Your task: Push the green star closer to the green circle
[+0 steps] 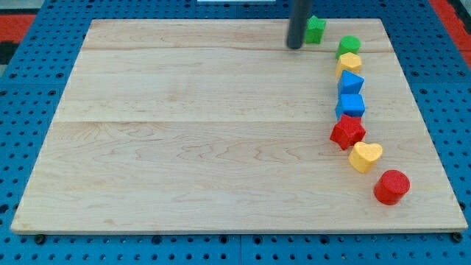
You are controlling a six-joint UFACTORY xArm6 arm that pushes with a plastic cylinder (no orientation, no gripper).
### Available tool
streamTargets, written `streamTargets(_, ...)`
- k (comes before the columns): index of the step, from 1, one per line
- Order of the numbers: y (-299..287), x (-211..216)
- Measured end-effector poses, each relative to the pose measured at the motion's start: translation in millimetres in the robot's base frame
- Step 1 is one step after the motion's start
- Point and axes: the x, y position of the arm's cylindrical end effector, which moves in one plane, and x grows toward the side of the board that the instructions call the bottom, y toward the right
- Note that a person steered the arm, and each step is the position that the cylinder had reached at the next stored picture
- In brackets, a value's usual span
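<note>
The green star [316, 29] lies near the board's top edge, right of centre. The green circle [349, 46] lies a short way down and to the right of it, with a small gap between them. My tip [295, 46] is the lower end of the dark rod and rests on the board just left of the green star, close to it or touching its left side.
Below the green circle a curved line of blocks runs down the right side: a yellow block [349, 62], a blue block [351, 82], a blue cube [351, 104], a red star [347, 132], a yellow heart [365, 156] and a red cylinder [391, 186]. The wooden board [191, 132] sits on blue pegboard.
</note>
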Motion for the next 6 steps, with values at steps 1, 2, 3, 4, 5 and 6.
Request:
streamTargets(1, -34.8, -17.0)
streamTargets(2, -34.8, -59.3)
streamTargets(3, 15.8, -55.7)
streamTargets(4, 80.8, -55.8)
streamTargets(5, 106.8, -55.6)
streamTargets(6, 65.8, -79.4)
